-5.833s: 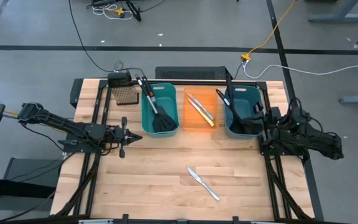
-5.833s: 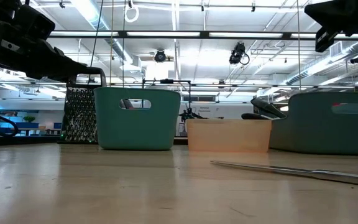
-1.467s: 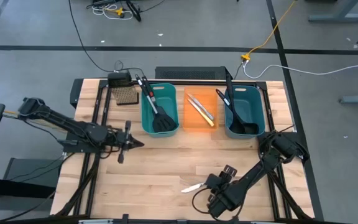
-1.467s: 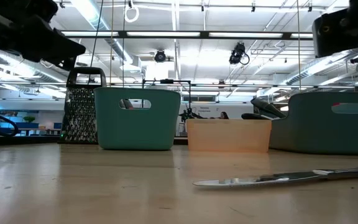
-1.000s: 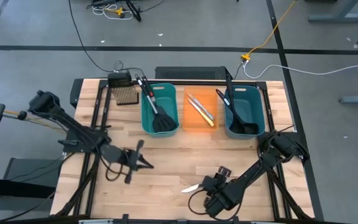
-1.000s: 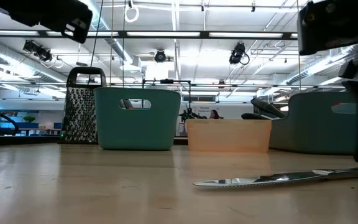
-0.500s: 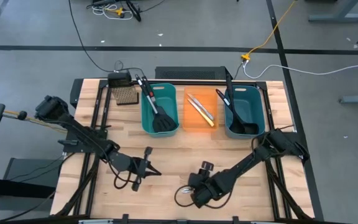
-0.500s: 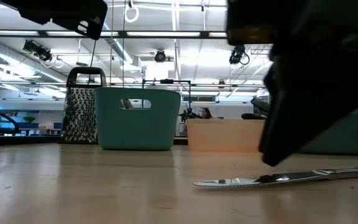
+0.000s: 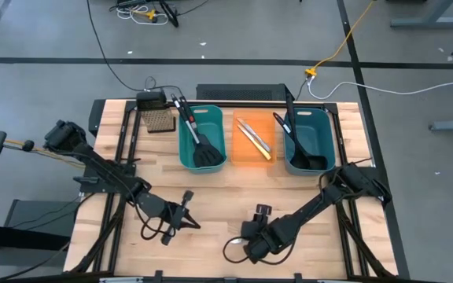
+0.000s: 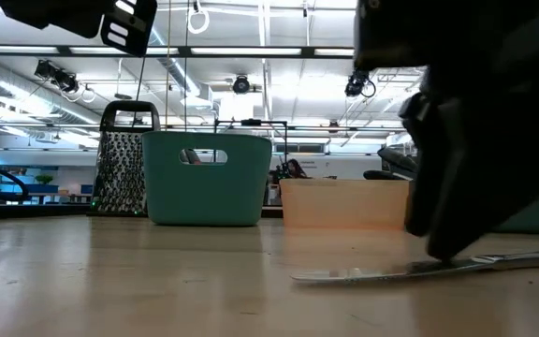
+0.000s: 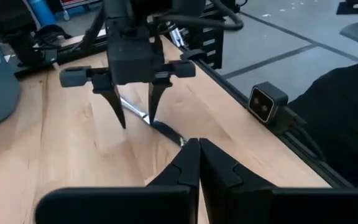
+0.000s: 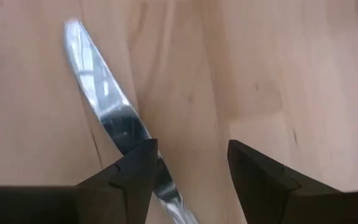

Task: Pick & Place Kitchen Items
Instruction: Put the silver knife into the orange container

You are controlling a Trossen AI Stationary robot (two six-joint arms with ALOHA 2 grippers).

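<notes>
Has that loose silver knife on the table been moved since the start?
Yes. The knife has turned and slid toward the table's near left, farther from the orange bin. The open right gripper now straddles it.

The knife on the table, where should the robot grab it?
Probably at the middle, coming straight down from above. The knife lies flat on the bare table, thin and long, so fingers should close across its narrow width. The right tool is open and low over it, one finger at its edge.
</notes>
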